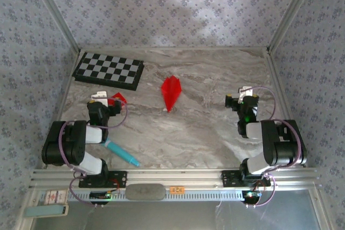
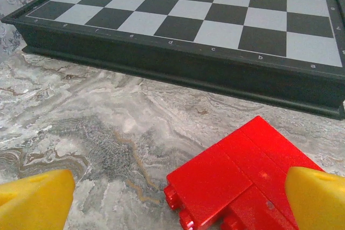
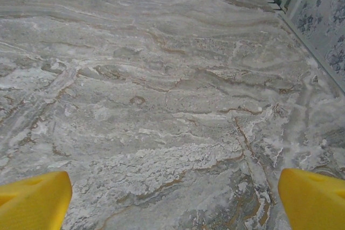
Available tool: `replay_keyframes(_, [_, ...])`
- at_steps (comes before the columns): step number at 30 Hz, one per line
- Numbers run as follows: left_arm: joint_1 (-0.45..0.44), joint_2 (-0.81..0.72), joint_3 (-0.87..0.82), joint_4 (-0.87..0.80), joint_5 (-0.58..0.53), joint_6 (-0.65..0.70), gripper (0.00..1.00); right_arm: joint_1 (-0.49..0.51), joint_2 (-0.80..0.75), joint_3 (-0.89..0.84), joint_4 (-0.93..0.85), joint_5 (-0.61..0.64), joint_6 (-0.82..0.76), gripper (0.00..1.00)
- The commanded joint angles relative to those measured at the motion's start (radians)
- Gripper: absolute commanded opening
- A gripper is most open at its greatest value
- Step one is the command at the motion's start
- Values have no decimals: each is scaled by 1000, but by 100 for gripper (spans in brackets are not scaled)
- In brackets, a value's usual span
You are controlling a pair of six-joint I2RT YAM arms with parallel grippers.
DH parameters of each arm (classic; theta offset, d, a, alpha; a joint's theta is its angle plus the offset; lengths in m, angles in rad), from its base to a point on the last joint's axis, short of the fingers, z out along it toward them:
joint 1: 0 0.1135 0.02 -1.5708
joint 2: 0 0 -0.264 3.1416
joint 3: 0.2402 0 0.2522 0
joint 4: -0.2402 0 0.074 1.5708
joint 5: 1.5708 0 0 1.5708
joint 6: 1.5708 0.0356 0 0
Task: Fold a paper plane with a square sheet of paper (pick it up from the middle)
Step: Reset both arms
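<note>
The square sheet of paper lies folded as a narrow, pointed red paper plane (image 1: 171, 92) on the marble table, midway between the arms, its tip toward the near edge. My left gripper (image 1: 105, 98) (image 2: 177, 200) is open at the left, well away from the plane. Low between its yellow fingertips (image 2: 38, 197) rests a small red toy-brick piece (image 2: 237, 176), close to the right-hand fingertip. My right gripper (image 1: 242, 97) (image 3: 175, 200) is open at the right over bare marble, with nothing between its fingertips (image 3: 312, 197).
A black-and-white chequered board (image 1: 109, 70) (image 2: 188, 20) lies at the back left, just beyond the left gripper. A teal pen (image 1: 122, 153) lies near the left arm's base. Patterned walls (image 1: 172, 9) enclose the table on three sides.
</note>
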Motion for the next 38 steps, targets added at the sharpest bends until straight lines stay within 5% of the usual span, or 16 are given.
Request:
replay_keyframes(1, [12, 26, 45, 48, 19, -2, 100, -8, 25, 11, 47, -18, 16, 100])
replay_keyframes(10, [7, 33, 149, -144, -28, -10, 100, -20, 28, 59, -47, -25, 30, 100])
replay_keyframes(38, [3, 36, 152, -144, -31, -6, 100, -24, 28, 61, -50, -31, 32, 100])
